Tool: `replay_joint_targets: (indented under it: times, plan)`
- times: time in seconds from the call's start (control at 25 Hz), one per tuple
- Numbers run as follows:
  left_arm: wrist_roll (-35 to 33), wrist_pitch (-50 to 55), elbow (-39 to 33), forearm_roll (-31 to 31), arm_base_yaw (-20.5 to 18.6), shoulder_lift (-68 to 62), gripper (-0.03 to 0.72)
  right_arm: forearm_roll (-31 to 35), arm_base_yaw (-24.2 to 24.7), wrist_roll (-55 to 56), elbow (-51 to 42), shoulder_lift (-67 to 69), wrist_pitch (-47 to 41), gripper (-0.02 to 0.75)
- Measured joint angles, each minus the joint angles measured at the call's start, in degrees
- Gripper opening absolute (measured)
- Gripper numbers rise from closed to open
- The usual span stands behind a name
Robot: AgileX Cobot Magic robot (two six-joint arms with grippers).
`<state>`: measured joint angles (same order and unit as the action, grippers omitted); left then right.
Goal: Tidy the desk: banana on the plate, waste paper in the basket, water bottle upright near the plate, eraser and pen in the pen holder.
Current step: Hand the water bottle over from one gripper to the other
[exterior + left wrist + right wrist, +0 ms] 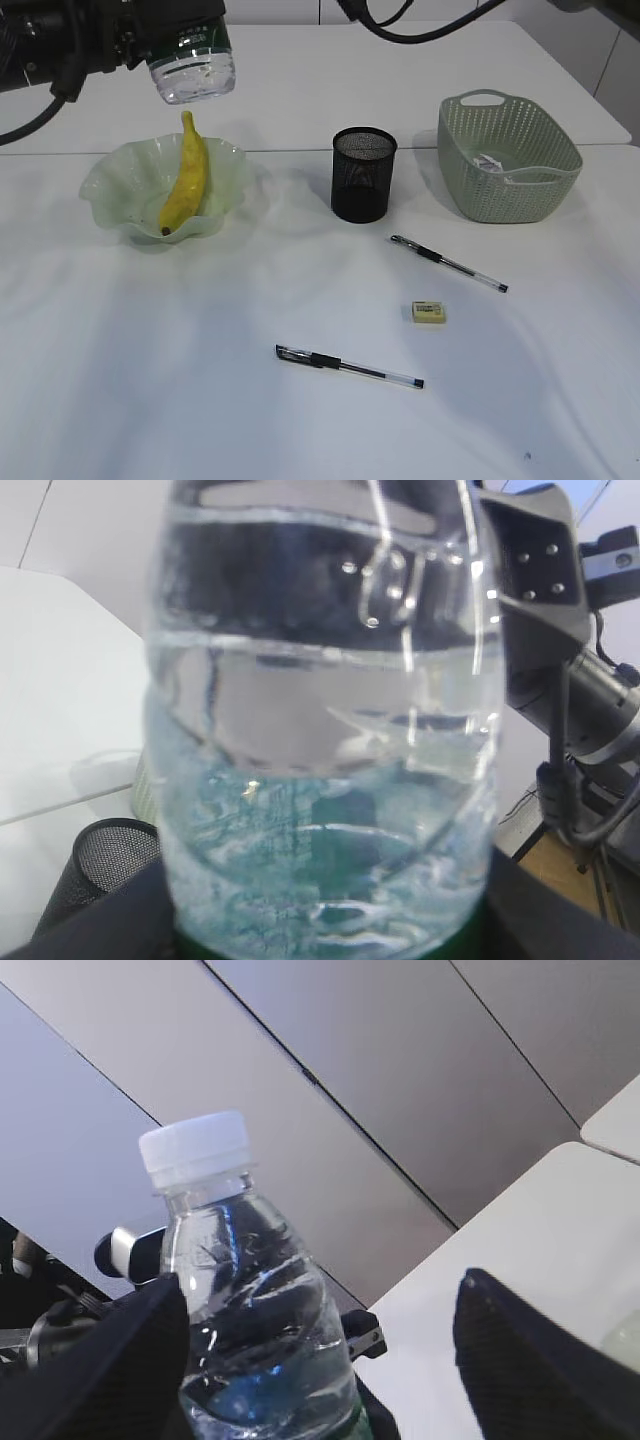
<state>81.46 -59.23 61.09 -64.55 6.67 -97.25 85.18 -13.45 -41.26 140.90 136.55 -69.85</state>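
Observation:
My left gripper (185, 25) is shut on the clear water bottle (192, 66) around its green label, holding it in the air above the far rim of the green plate (110, 185). The bottle (325, 730) fills the left wrist view. In the right wrist view its white-capped top (255, 1290) stands between the wide-open fingers of my right gripper (320, 1290), close to the left finger (100, 1370). The banana (186, 180) lies on the plate. Two pens (348, 366) (450, 264) and the eraser (429, 312) lie on the table. Waste paper (490, 162) sits in the basket (508, 190).
The black mesh pen holder (363, 175) stands mid-table between plate and basket; its rim also shows in the left wrist view (95, 865). The table's far edge runs behind the basket. My right arm is out of the exterior view apart from cables at the top.

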Motion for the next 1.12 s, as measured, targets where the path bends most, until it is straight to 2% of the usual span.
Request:
replay_joint_targets:
  times: [0.4, 0.8, 0.96, 1.12]
  plan:
    - [0.0, -2.14, 0.0, 0.0, -2.12, 0.0, 0.38, 0.0, 6.21, 0.03, 0.0, 0.0, 0.0, 0.61]
    - [-1.56, -2.58, 0.0, -0.65, -2.12, 0.0, 0.38, -0.17, 13.66, -0.86, 0.0, 0.0, 0.0, 0.59]
    - [-3.93, -1.2, 0.0, -3.78, -2.12, 0.14, 0.38, -2.21, 14.31, -1.09, 0.0, 0.0, 0.0, 0.588]
    - [-6.61, 4.53, 0.0, -9.17, -2.12, 2.76, 0.38, -4.61, 14.31, -1.09, 0.0, 0.0, 0.0, 0.588]
